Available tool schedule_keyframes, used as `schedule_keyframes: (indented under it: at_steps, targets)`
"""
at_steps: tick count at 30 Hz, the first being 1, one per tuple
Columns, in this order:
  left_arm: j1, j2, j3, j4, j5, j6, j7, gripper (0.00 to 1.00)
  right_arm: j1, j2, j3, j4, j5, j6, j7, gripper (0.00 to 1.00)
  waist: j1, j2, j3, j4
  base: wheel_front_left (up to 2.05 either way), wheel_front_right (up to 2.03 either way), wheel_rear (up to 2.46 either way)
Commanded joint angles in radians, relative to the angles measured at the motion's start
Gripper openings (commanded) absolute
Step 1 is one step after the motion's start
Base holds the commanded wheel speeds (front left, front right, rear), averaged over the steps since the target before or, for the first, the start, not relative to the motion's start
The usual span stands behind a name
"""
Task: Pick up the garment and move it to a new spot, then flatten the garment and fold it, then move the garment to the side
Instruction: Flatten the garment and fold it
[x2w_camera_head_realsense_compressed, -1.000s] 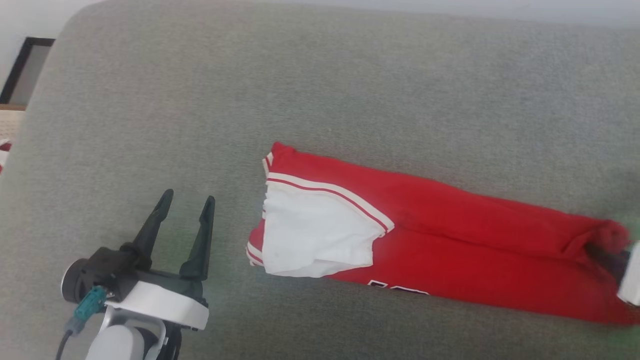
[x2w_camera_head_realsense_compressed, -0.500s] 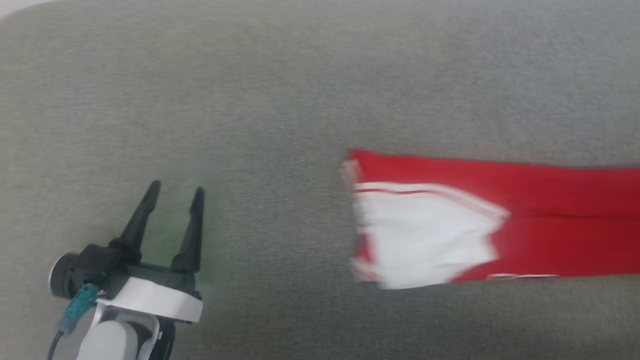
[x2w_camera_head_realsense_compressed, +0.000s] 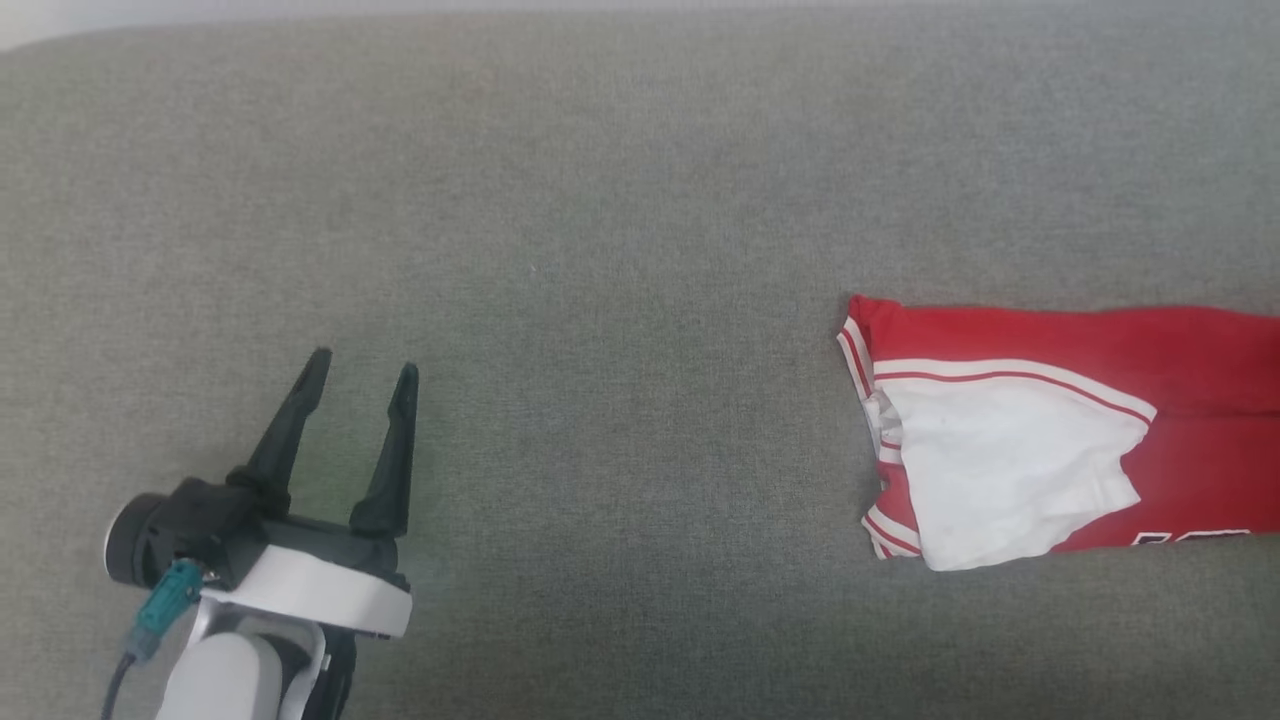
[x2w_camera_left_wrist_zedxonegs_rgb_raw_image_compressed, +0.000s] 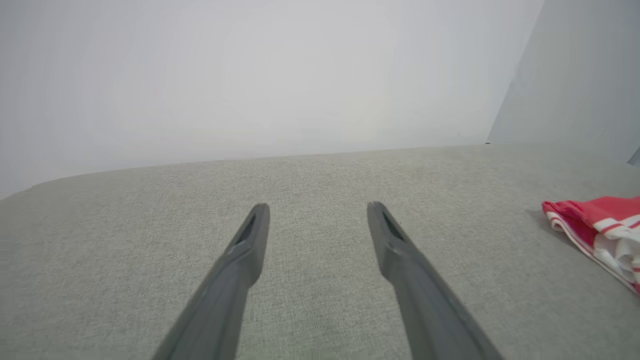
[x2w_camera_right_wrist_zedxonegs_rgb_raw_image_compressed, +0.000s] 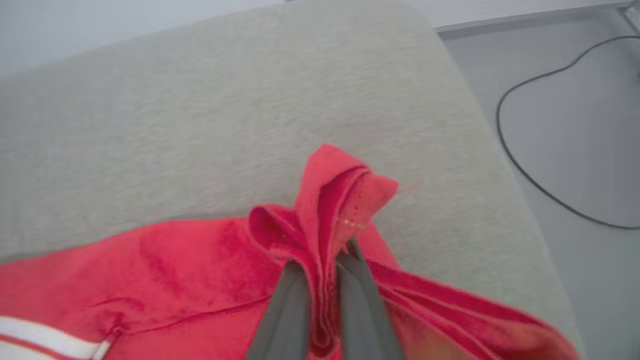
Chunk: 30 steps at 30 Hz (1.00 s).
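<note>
Right gripper (x2w_camera_right_wrist_zedxonegs_rgb_raw_image_compressed: 322, 255) first: I've got it clamped down on the garment (x2w_camera_right_wrist_zedxonegs_rgb_raw_image_compressed: 190, 260), fingers drawn narrow with a thick ridge of red cloth pinched between them. The fabric bunches into a small folded peak just past my fingertips. From that pinch the rest of the red cloth spreads back and off to the left of the fingers, lying on the grey cushion (x2w_camera_right_wrist_zedxonegs_rgb_raw_image_compressed: 200, 100), and a strip of white trim (x2w_camera_right_wrist_zedxonegs_rgb_raw_image_compressed: 50, 342) shows at the far low left. Ahead and to the right of this gripper the cushion rounds off at its corner, and beyond it there's pale floor (x2w_camera_right_wrist_zedxonegs_rgb_raw_image_compressed: 575, 100) with a thin dark cable (x2w_camera_right_wrist_zedxonegs_rgb_raw_image_compressed: 499, 125) looping across it. Over to my left gripper (x2w_camera_head_realsense_compressed: 364, 360): jaws spread wide, nothing between the fingers, just bare cushion (x2w_camera_head_realsense_compressed: 600, 250) under and ahead of them. The fingers don't touch the cushion. The garment (x2w_camera_head_realsense_compressed: 1100, 340) lies well off to this gripper's right, with a broad stretch of open grey between us. Its end faces me, where the white panel (x2w_camera_head_realsense_compressed: 1000, 470) sits, bordered by the double-stripe trim, and the red body runs on away from me. There's a scrap of white print on the near edge, too cut off to read. Along my left fingers (x2w_camera_left_wrist_zedxonegs_rgb_raw_image_compressed: 250, 250), the gripper (x2w_camera_left_wrist_zedxonegs_rgb_raw_image_compressed: 318, 205) points across the cushion (x2w_camera_left_wrist_zedxonegs_rgb_raw_image_compressed: 320, 170) toward a plain pale wall (x2w_camera_left_wrist_zedxonegs_rgb_raw_image_compressed: 250, 75). The garment's (x2w_camera_left_wrist_zedxonegs_rgb_raw_image_compressed: 595, 215) trimmed edge sits ahead and far to the right, well apart from both fingers.
</note>
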Motion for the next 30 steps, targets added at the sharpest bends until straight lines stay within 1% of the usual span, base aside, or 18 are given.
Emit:
schedule_keyframes:
  at_steps: [1, 2, 3, 4, 8, 10, 13, 17, 21, 30]
  targets:
    - [0.007, -0.003, 0.002, -0.001, 0.001, -0.002, -0.005, 1.00, 0.022, 0.011, 0.028, -0.032, 0.020, 0.000, 0.019, 0.00, 0.0000, 0.0000, -0.018, 0.007, 0.00, 0.00, 0.00]
    - [0.007, -0.003, 0.002, -0.001, 0.001, -0.002, -0.005, 1.00, 0.022, 0.011, 0.028, -0.032, 0.020, 0.000, 0.019, 0.00, 0.0000, 0.0000, -0.018, 0.007, 0.00, 0.00, 0.00]
    - [0.012, -0.004, 0.002, 0.000, 0.002, -0.002, -0.005, 1.00, 0.035, 0.016, 0.059, -0.069, 0.041, 0.000, 0.037, 0.00, 0.0000, 0.0000, -0.026, 0.010, 0.00, 0.00, 0.00]
    - [0.022, -0.008, -0.002, 0.001, 0.000, -0.002, -0.005, 1.00, 0.062, 0.024, 0.119, -0.143, 0.080, 0.000, 0.075, 0.00, 0.0000, 0.0000, -0.041, 0.022, 0.00, 0.00, 0.00]
    - [0.039, -0.015, -0.017, 0.002, -0.010, -0.002, -0.005, 1.00, 0.105, 0.060, 0.234, -0.286, 0.128, 0.000, 0.129, 0.00, 0.0000, 0.0000, -0.063, 0.048, 0.00, 0.00, 0.00]
    - [0.041, -0.018, -0.027, 0.001, -0.013, -0.002, -0.005, 1.00, 0.113, 0.076, 0.290, -0.332, 0.134, 0.000, 0.146, 0.00, 0.0000, 0.0000, -0.069, 0.064, 0.00, 0.00, 0.00]
    - [0.048, -0.022, -0.040, 0.006, -0.017, -0.002, -0.005, 1.00, 0.118, 0.101, 0.373, -0.368, 0.124, 0.000, 0.160, 0.00, 0.0000, 0.0000, -0.076, 0.091, 0.00, 0.00, 0.00]
    - [0.049, -0.023, -0.055, 0.011, -0.022, -0.002, -0.005, 1.00, 0.105, 0.126, 0.458, -0.369, 0.119, 0.000, 0.164, 0.00, 0.0000, 0.0000, -0.079, 0.127, 0.00, 0.00, 0.00]
    - [0.049, -0.025, -0.058, 0.012, -0.031, -0.002, -0.005, 1.00, 0.083, 0.135, 0.509, -0.344, 0.113, 0.000, 0.155, 0.00, 0.0000, 0.0000, -0.075, 0.150, 0.00, 0.00, 0.00]
    - [0.034, -0.030, -0.073, 0.026, -0.045, -0.002, -0.005, 1.00, 0.067, 0.124, 0.588, -0.250, 0.086, 0.000, 0.096, 0.00, 0.0000, 0.0000, -0.080, 0.161, 0.00, 0.00, 0.00]
